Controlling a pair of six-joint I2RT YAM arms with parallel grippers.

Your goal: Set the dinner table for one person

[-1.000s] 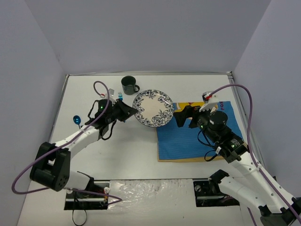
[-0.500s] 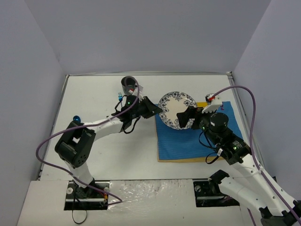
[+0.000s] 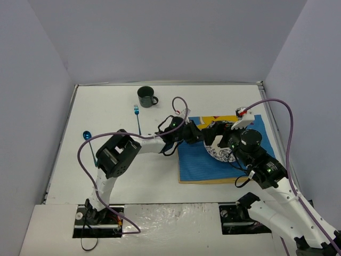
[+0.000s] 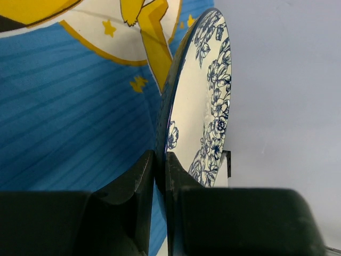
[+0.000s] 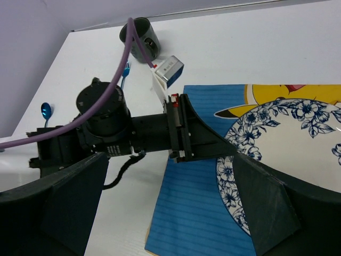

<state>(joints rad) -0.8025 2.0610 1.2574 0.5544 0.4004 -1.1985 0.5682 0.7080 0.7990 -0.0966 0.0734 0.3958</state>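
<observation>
Relative to the earlier frame, the floral plate [image 5: 287, 154] now lies above the middle of the blue cartoon mat [image 3: 197, 165] instead of at its far left corner, with the left tool [image 4: 160, 160] pinched shut on its rim. The right tool [image 5: 169, 176] hovers over the plate with fingers [image 5: 53, 202] spread wide, holding nothing. The white surface [image 3: 138, 181] underlies everything, carrying the mat on its right half and the mug [image 3: 146, 96], fork [image 3: 137, 118] and spoon [image 3: 87, 136] at left.

One floral plate [image 5: 287, 144], one dark green mug [image 3: 146, 96], one fork [image 3: 137, 118] and one spoon [image 3: 87, 136] (both blue), one blue cartoon-printed mat [image 3: 197, 165], over one white surface [image 3: 106, 106].
</observation>
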